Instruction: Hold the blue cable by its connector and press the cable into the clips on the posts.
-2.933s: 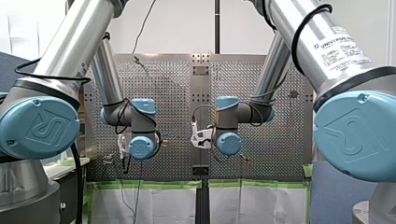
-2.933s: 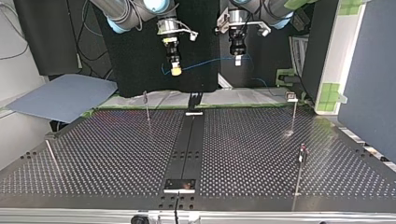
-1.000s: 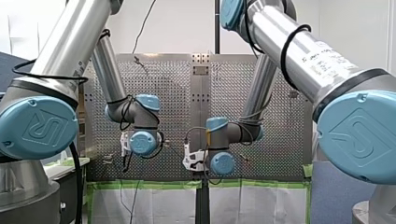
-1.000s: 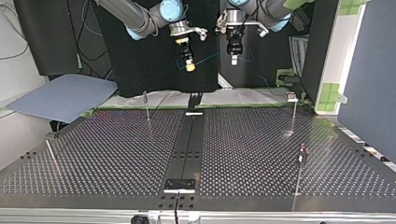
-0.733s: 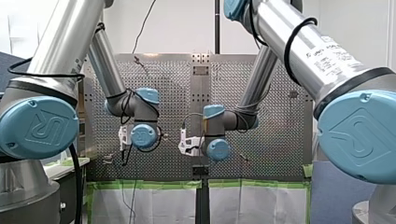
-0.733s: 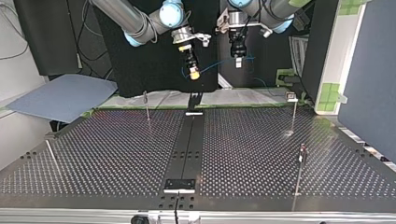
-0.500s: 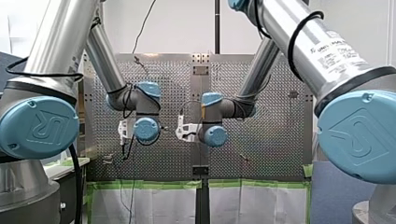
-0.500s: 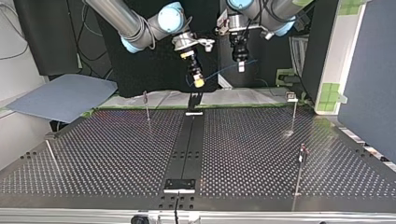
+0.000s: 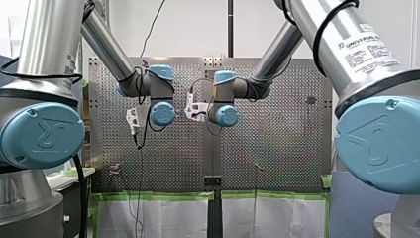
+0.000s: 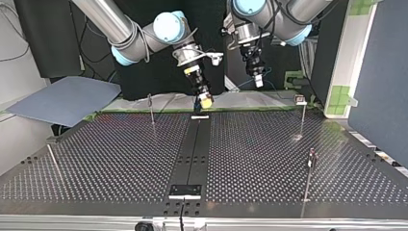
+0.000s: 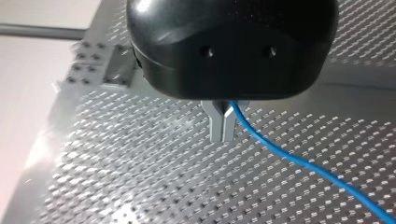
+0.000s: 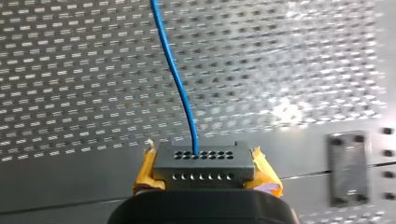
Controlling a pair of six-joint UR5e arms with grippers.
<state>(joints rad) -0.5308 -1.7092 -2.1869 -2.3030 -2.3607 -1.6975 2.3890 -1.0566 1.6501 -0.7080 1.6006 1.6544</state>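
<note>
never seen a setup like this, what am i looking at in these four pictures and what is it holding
These are two robot arms working over a metal table full of small holes. The front view looks from behind the arms, out over the table. The top view faces them from across it, so the sides are swapped there: my right gripper, with yellow pads, hangs near the middle, and my left gripper is to its right. The other two pictures come from cameras on the wrists. On the table stand thin posts with small clips on top. My right gripper is shut on a black connector, and a blue cable runs out of it. The left wrist view shows my left gripper's metal fingers shut on the blue cable.
</note>
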